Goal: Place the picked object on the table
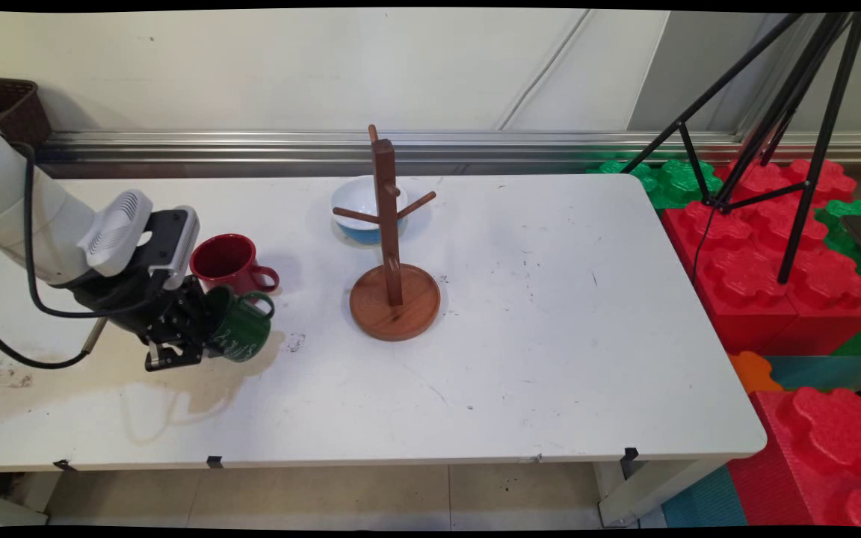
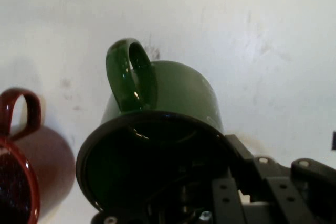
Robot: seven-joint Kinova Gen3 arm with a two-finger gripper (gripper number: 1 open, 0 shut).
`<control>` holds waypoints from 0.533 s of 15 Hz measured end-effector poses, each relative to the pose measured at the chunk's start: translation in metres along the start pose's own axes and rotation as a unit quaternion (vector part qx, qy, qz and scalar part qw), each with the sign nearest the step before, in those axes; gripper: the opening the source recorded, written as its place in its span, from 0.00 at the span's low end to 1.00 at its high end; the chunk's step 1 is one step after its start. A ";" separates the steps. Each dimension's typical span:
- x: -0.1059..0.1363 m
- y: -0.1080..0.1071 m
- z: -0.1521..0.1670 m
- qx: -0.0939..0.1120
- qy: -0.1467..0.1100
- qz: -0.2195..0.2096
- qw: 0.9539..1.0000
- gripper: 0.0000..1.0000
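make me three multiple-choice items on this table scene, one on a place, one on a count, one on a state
1. Where is the bowl?
A. behind the wooden mug tree
B. at the table's near edge
C. on the red blocks

2. How many mugs are in view?
A. one
B. two
C. four

3. How is the green mug?
A. hanging on a peg
B. standing upright alone
C. tilted, gripped by the gripper

Key: 1 A, it sits wallward of the tree; 2 B, the green mug and a red mug; 3 C, its rim faces the hand camera.
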 end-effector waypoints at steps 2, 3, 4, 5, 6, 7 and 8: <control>-0.003 -0.002 0.005 0.002 -0.009 0.002 1.000 0.00; -0.004 -0.002 0.007 0.003 -0.013 0.003 1.000 0.00; -0.006 -0.003 0.009 0.004 -0.017 0.004 1.000 0.00; -0.008 -0.003 0.012 0.004 -0.022 0.005 1.000 0.00; -0.010 -0.004 0.015 0.005 -0.026 0.006 1.000 0.00; -0.011 -0.004 0.017 0.005 -0.029 0.007 1.000 0.00; -0.012 -0.005 0.018 0.006 -0.031 0.007 0.999 0.00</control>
